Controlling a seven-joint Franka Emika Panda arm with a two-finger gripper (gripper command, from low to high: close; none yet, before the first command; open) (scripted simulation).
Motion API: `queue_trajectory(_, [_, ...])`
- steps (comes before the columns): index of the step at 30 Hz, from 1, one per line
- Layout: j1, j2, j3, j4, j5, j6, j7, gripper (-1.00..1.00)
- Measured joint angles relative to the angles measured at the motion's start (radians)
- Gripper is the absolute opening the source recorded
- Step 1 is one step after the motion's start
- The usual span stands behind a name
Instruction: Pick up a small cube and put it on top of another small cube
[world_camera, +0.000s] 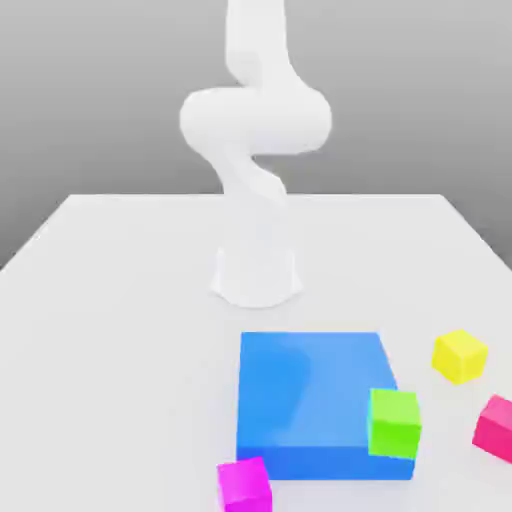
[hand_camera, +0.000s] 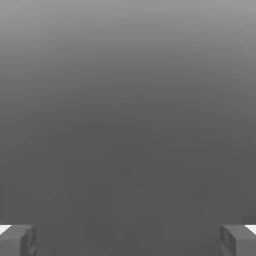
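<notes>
Several small cubes lie on the white table (world_camera: 120, 300) in the exterior view. A yellow cube (world_camera: 460, 356) sits toward that view's right, with a pink cube (world_camera: 496, 427) nearer the front beyond it. A green cube (world_camera: 394, 423) rests on the front right corner of a large blue block (world_camera: 310, 395). A magenta cube (world_camera: 245, 486) stands by the block's front edge. In the hand view my gripper (hand_camera: 128, 240) is open, its two grey fingertips (hand_camera: 17, 240) far apart with only grey backdrop between them. Nothing is held.
The arm's white base (world_camera: 257, 270) stands mid-table behind the blue block, and its links (world_camera: 255, 120) rise out of the top of the exterior view. The table's far edge meets a grey backdrop.
</notes>
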Motion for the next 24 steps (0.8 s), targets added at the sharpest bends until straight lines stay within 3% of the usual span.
queue_trajectory(13, [0.023,0.479,0.238,-0.021,-0.205,0.126,0.081,0.0])
queue_trajectory(24, [0.15,0.863,0.331,-0.043,-0.311,0.244,0.102,0.0])
